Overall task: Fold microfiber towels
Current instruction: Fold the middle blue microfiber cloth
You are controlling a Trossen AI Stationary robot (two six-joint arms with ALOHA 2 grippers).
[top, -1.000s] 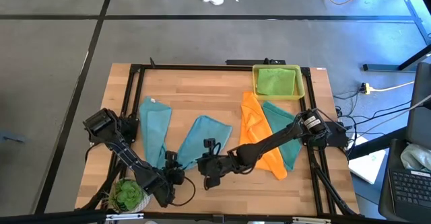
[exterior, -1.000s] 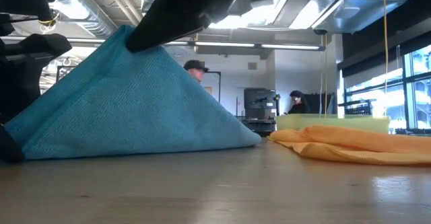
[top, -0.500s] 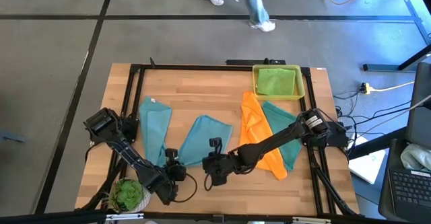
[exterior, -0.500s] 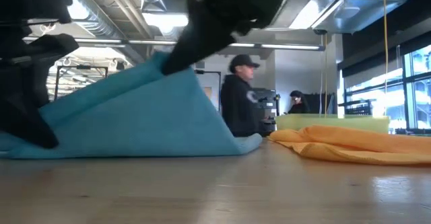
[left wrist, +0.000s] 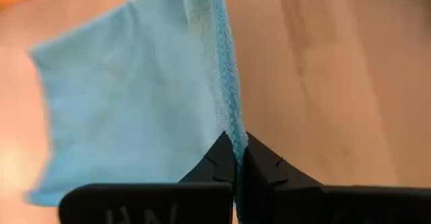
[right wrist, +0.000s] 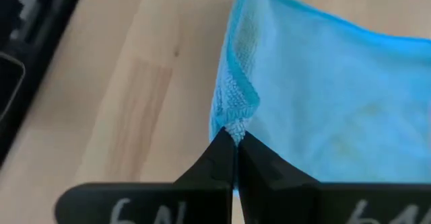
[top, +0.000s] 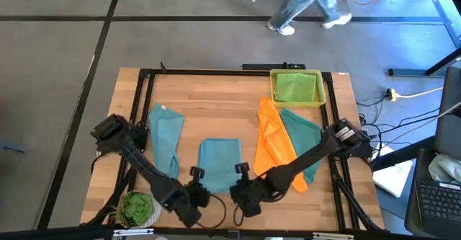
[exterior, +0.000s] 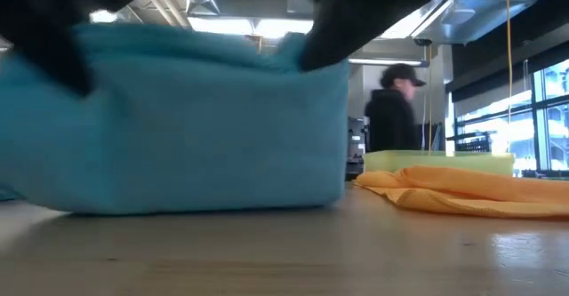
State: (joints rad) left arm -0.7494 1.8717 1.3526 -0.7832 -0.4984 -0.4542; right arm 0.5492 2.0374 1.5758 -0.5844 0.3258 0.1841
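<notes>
On a wooden counter [top: 238, 107] in a workshop, the left pincer [top: 196, 194] and right pincer [top: 242, 193] each pinched a near corner of a light blue towel [top: 220, 156], lifted between another blue towel [top: 164, 135] and an orange one [top: 274, 143].

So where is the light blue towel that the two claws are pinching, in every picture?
High view: the pinched light blue towel lies near the table's front middle, between both claws.
Low view: it fills the left side, hanging like a curtain.
Left wrist view: it runs up from the left claw.
Right wrist view: it spreads beyond the right claw.
Shared landmark: the orange towel, also in the low view.
</notes>
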